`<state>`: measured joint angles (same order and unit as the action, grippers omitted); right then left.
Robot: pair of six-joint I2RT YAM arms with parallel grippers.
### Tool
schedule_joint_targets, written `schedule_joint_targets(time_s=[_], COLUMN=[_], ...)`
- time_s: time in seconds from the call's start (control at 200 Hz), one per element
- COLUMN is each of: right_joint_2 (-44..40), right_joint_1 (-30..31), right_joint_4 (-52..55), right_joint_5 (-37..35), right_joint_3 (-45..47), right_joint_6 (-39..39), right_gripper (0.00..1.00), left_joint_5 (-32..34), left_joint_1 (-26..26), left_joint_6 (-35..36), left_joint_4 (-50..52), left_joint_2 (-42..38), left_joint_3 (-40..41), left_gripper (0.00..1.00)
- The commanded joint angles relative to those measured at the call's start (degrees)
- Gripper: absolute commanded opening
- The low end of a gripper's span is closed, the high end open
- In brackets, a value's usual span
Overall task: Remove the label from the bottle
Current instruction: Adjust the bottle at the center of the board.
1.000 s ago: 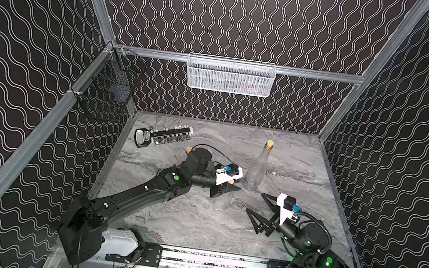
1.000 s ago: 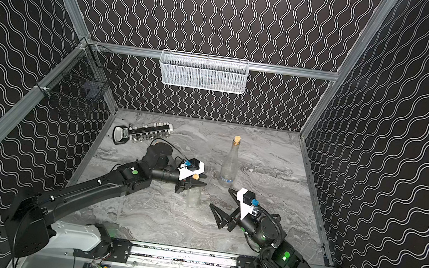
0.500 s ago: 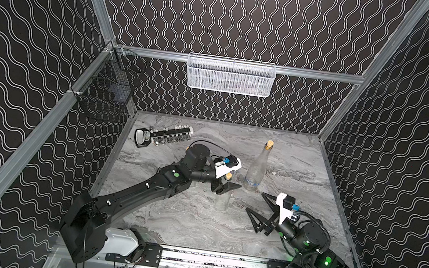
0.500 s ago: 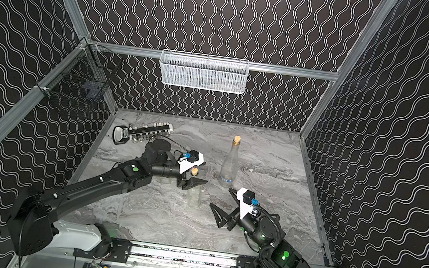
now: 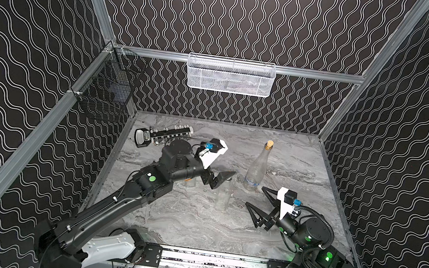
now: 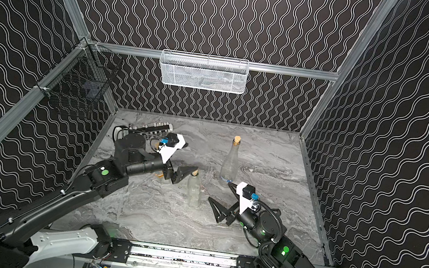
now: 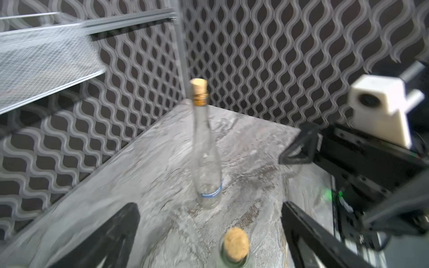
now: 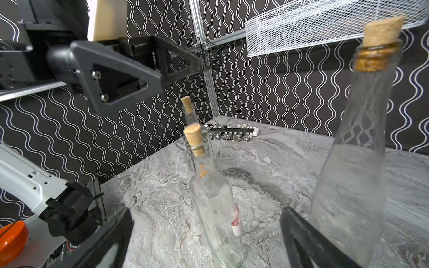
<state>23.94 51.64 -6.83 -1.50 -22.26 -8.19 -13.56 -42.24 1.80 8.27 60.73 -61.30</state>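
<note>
Bottle [image 5: 223, 196] upright on desk [image 5: 182, 220] centre | left gripper [image 7: 209, 205] jaws wide open, clear of its cork [image 7: 234, 243] | right gripper [image 5: 254, 195] jaws open, empty

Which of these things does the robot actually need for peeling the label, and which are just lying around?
For the job: short corked bottle, its red-and-white label, left gripper, right gripper; perhaps also tall bottle, third bottle.
Lying about: socket rail, white mesh basket, black wire basket.
</note>
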Motion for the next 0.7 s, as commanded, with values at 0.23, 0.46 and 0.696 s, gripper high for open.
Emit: schedule_joint_targets(time_s=[0.23,0.46,0.696], right_joint_2=[20.66,28.57,34.19], right_joint_1=[-0.62,-7.2,-10.08], right_joint_4=[-1.01,-2.65,-2.49], right_joint_5=[8.59,15.98,22.35], right_joint_3=[-14.08,-18.6,-21.06], right_joint_6=[10.88,11.98,12.79], right_gripper=[1.0,1.0,1.0], left_joint_5=[-0.1,-0.44,-2.34], left_joint_1=[0.14,0.14,0.12], left_joint_6=[-9.76,-8.94,-8.37], left_joint_4=[14.22,14.85,13.71], left_joint_2=[-8.68,-12.04,-12.0], left_joint_3=[0.27,2.63,4.12], left_gripper=[0.99,0.99,0.99])
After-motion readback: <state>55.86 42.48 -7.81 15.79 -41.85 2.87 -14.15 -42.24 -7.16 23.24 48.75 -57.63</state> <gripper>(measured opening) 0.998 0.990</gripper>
